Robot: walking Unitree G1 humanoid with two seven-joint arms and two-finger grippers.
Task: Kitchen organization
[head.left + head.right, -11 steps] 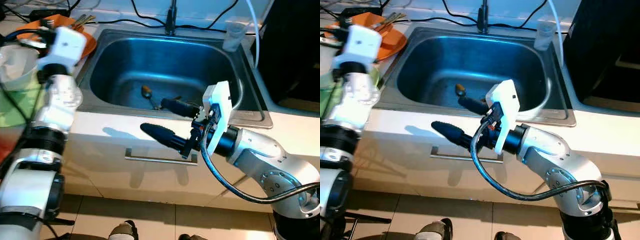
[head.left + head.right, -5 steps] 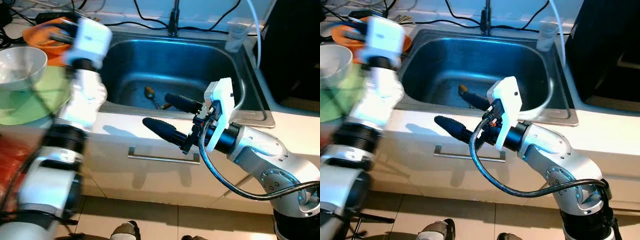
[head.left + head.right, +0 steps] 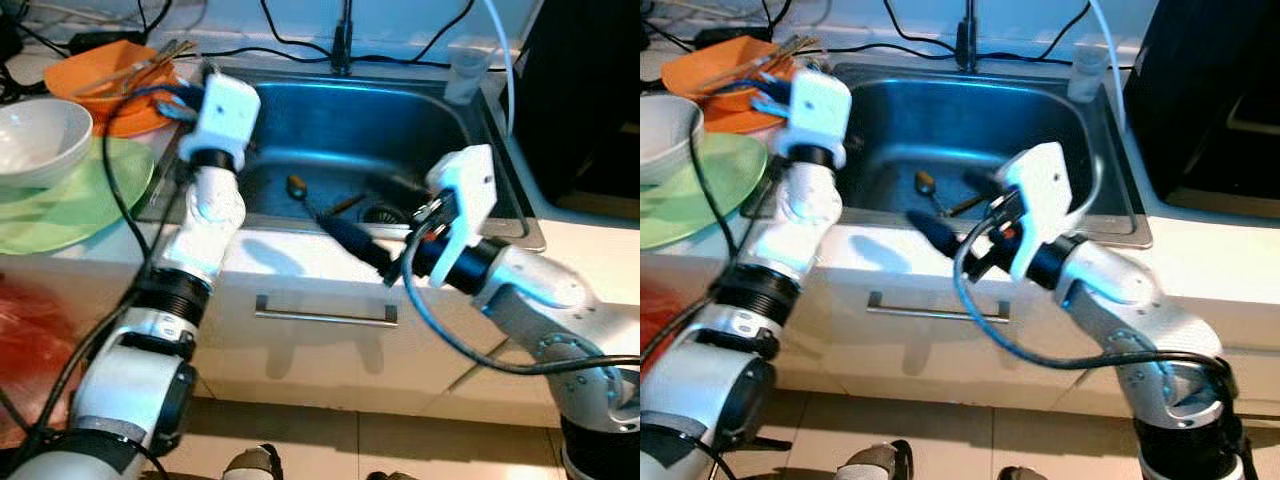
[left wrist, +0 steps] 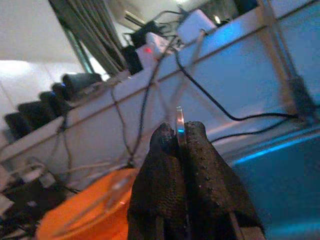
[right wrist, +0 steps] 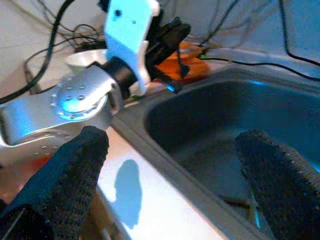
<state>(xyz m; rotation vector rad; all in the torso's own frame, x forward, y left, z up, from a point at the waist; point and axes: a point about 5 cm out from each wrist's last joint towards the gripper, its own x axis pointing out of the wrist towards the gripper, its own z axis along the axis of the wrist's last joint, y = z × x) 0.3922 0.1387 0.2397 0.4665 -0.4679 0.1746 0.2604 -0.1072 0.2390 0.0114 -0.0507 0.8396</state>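
My left gripper [image 4: 179, 134] is shut on a thin metal utensil [image 4: 179, 116], seen edge-on between the black pads. It is raised over the counter at the sink's [image 3: 500, 215] left rim, beside the orange plate [image 3: 105, 72]. My right gripper [image 3: 372, 212] is open over the front of the sink basin, its fingers wide apart with nothing between them. A spoon [image 3: 296, 187] and a second utensil [image 3: 345, 204] lie on the sink floor just beyond the right gripper's lower finger.
The orange plate carries an orange bowl with cutlery. A white bowl [image 3: 35, 135] sits on a green plate [image 3: 85, 195] on the left counter. A faucet [image 3: 343, 40], cables and a clear cup [image 3: 466, 72] line the back. A black appliance [image 3: 590, 90] stands on the right.
My left arm has swung right, from over the left counter to the sink's left rim. My right gripper has moved forward, from in front of the counter edge to over the basin.
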